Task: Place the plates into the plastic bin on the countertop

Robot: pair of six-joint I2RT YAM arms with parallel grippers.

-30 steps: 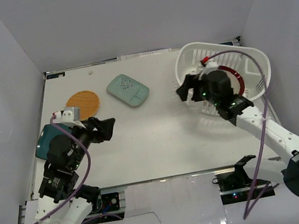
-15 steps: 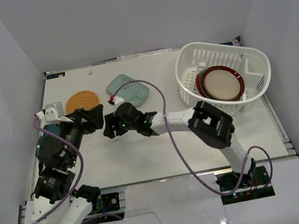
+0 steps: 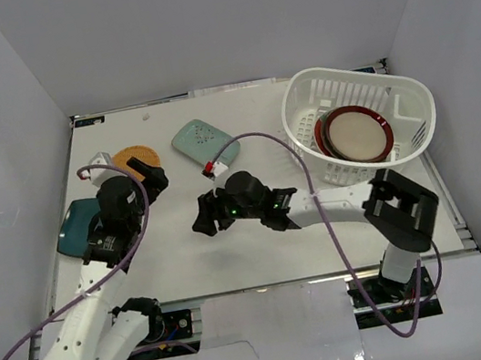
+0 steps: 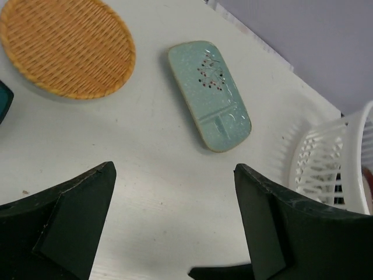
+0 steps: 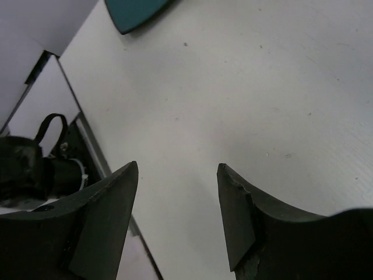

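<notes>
Left fingers (image 4: 64, 227) hang released and empty, mint plate (image 4: 210, 96) ahead between them, not lined up for a grasp; right fingers (image 5: 99, 221), also released, hover over the surface (image 5: 262, 87), plastic bin (image 3: 302, 105) behind

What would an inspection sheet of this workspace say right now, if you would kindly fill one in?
Surface: white countertop, matte, no spills seen.
Job's things: orange plate, mint plate and dark teal plate lie on the countertop at left; red-rimmed plate lies inside the white bin at far right.
Clutter: nothing seen.
Grippers: left gripper and right gripper both above the countertop, jaws open, holding nothing.
Cables: a purple cable runs along each arm; the right arm's arcs over the countertop.
Surroundings: plain pale walls on three sides.
</notes>
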